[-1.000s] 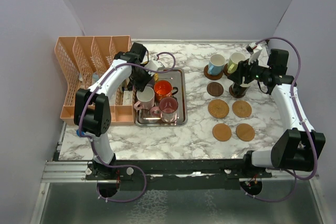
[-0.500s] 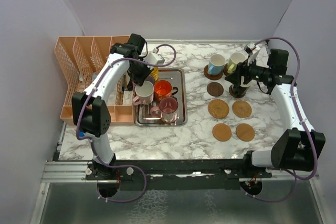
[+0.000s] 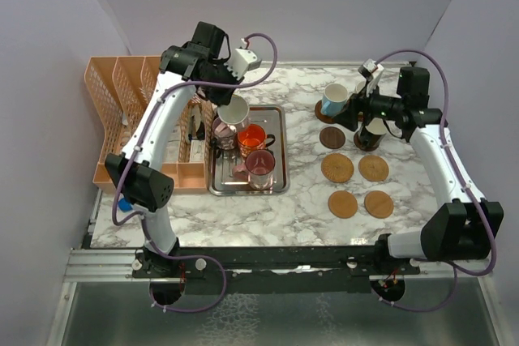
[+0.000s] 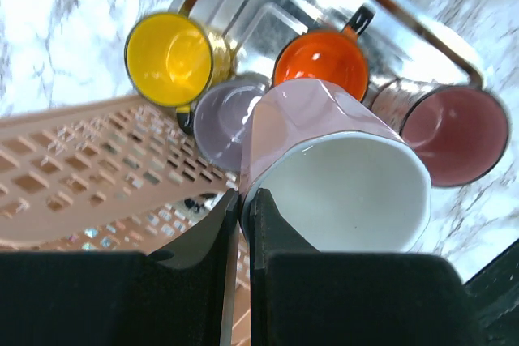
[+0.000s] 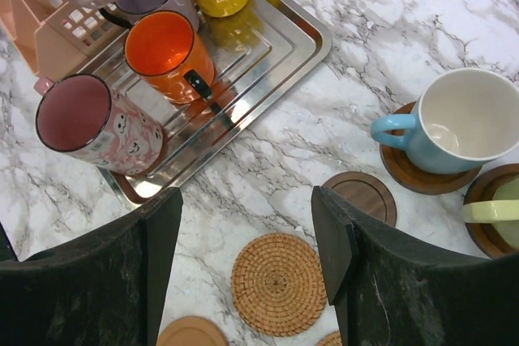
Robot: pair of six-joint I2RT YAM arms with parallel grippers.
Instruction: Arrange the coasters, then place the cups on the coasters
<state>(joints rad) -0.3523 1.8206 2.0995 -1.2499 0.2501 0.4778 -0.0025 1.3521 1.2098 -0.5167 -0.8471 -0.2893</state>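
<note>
We have the pink-white cup (image 4: 340,168) lifted above the steel tray (image 3: 283,160), left of centre in the top view. Our left gripper (image 4: 242,202) is pinching its wall at the lip, and the cup hangs tilted from that one side. Below it on the tray stand the yellow cup (image 4: 169,58), the purple cup (image 4: 220,115), the orange cup (image 4: 320,62) and the maroon cup (image 4: 454,135). Our right gripper (image 5: 243,204) is spread and holds nothing, hovering over the marble at the upper right of the top view.

There the light blue cup (image 3: 334,99) and the cream cup (image 5: 496,212) each sit on a coaster. The black cup (image 3: 369,137) seems to sit on a third, though we cannot see under it. Free are the dark coaster (image 3: 332,137), two woven coasters (image 3: 336,168) and two tan coasters (image 3: 342,203) nearer the bottom of the frame.

We judge the step in hand to be carrying the pink-white cup across to a free coaster. A lip pinch is thin, so we should travel slowly and rise enough to clear the cups beneath. We should also let the right arm draw aside before we cross. Over the coaster we level the cup, centre its base and part the fingers only once it rests flat
</note>
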